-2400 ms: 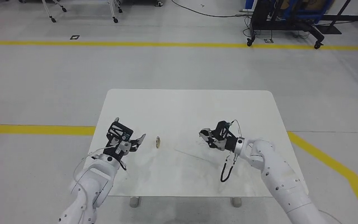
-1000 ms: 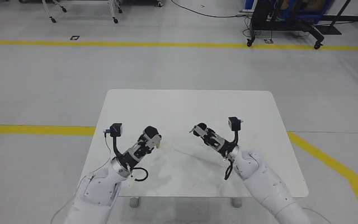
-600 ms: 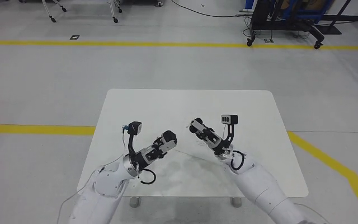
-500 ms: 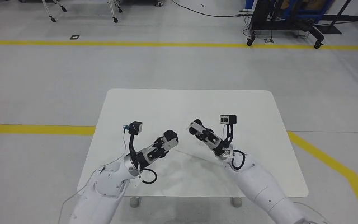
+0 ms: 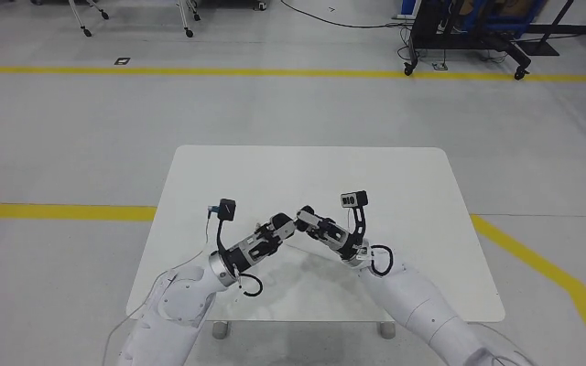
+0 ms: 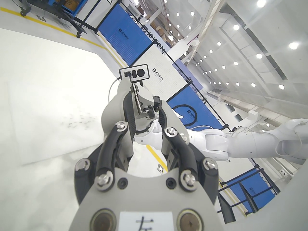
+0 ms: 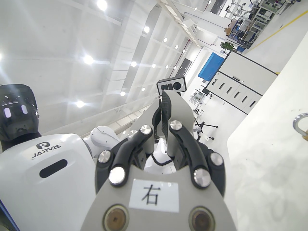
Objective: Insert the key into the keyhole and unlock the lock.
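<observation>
Both arms have swung in a lot since the earliest frame. Back then the left gripper (image 5: 283,223) sat near its own side of the table (image 5: 403,183) and the right gripper (image 5: 301,219) was over on the other side, well apart, with the lock (image 7: 301,126) lying in the open between them. Half a second ago we could still see a gap between the tips. Now they're nose to nose above the middle of the table, touching or as good as; we can't tell which from the top view.

From the left wrist view we'd call the left gripper open. Its two fingers (image 6: 128,114) stand apart and we see nothing clamped between the pads, just the right gripper pointing back through the gap. The right gripper's fingers (image 7: 179,111) are drawn in almost flat against each other. We can't make out whether the key is pinched in there — the slot's too thin to see into.

The lock turns up at the edge of the right wrist view, lying on the table off to the side of the right gripper and apart from it — we get its silver shackle and a sliver of brass body. Each arm's camera stands up on a dark stalk behind its gripper: left wrist camera (image 5: 226,208), right wrist camera (image 5: 354,199).
</observation>
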Motion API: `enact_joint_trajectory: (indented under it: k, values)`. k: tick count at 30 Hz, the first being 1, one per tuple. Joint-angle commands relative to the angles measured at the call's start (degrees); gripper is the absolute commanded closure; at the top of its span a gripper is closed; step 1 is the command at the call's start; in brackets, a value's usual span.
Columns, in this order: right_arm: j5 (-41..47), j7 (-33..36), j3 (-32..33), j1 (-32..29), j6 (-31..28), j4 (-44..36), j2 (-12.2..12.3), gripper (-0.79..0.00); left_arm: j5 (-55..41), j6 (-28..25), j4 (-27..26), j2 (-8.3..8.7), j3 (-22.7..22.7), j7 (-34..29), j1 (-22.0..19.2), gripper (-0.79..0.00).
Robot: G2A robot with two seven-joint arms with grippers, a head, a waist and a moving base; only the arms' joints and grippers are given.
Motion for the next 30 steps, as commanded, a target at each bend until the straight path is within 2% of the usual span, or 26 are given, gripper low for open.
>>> enact_joint_trajectory:
  k: [1,7,17,30]
  values:
    - [-1.51,-0.57,-0.22,0.49,-0.57,0.73,-0.02,0.000,0.59,0.60,-0.18,0.03,-0.08,0.85,0.16,-0.160]
    - [-4.26,-1.56,-0.67,1.20,-1.55,1.66,-0.11,0.000,1.30,1.91,-0.38,0.15,0.14,1.34,0.27,0.000]
    - [-7.05,-1.56,0.08,1.10,-1.55,1.61,-0.37,0.000,5.02,3.98,-1.28,0.42,0.28,2.40,0.53,0.000]
    - [-8.98,-1.56,1.90,0.55,-1.55,2.31,-1.15,0.000,10.60,4.18,-2.20,0.78,0.34,4.43,0.85,0.000]
